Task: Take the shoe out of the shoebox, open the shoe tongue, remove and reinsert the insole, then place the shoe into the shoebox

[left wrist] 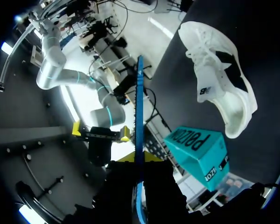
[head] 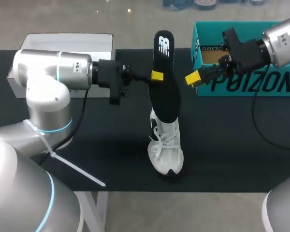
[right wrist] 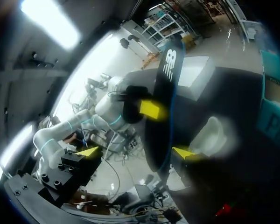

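The left gripper (head: 157, 75) clamps a black insole (head: 164, 92) across its middle, holding it level over the white shoe (head: 166, 150). The shoe stands on the black table (head: 111, 154), toe toward the near edge. The right gripper (head: 195, 77) hangs just beside the insole, fingers spread and holding nothing, in front of the teal shoebox (head: 251, 84). The insole is well above the shoe's opening. Reinsertion looks to be the step in hand. It calls for tilting the insole's near end toward the toe and sliding it flat under the tongue, with the free gripper likely taking hold of the insole first. Open table lies on the shoe's left side. Open table lies on the right too, and the shoe sits near the front edge.
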Robot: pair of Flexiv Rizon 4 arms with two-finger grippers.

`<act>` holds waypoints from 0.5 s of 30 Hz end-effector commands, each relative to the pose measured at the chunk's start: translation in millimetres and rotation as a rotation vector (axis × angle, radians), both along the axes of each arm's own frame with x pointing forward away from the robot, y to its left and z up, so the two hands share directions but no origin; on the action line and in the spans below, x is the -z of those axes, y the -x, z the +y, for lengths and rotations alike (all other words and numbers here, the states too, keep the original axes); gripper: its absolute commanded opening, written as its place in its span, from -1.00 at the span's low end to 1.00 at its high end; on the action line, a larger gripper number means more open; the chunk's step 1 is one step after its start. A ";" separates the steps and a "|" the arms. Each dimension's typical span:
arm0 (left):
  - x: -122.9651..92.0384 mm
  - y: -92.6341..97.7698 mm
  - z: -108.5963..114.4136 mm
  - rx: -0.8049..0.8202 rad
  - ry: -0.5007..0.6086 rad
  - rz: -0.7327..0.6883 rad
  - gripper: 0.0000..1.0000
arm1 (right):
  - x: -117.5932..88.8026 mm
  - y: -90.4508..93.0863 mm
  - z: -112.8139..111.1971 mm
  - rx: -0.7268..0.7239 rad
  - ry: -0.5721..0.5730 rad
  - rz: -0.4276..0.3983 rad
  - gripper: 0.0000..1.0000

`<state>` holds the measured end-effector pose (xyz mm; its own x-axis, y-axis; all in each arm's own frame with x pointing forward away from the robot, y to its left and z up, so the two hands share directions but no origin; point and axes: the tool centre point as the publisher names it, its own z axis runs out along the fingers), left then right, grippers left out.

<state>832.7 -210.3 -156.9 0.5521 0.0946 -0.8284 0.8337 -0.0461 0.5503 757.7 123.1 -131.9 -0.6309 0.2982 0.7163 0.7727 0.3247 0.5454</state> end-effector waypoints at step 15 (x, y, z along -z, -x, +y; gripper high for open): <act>0.3 0.5 -1.2 -0.003 0.000 -0.002 -1.00 | 25.8 -35.2 36.2 -0.014 -0.021 -0.008 1.00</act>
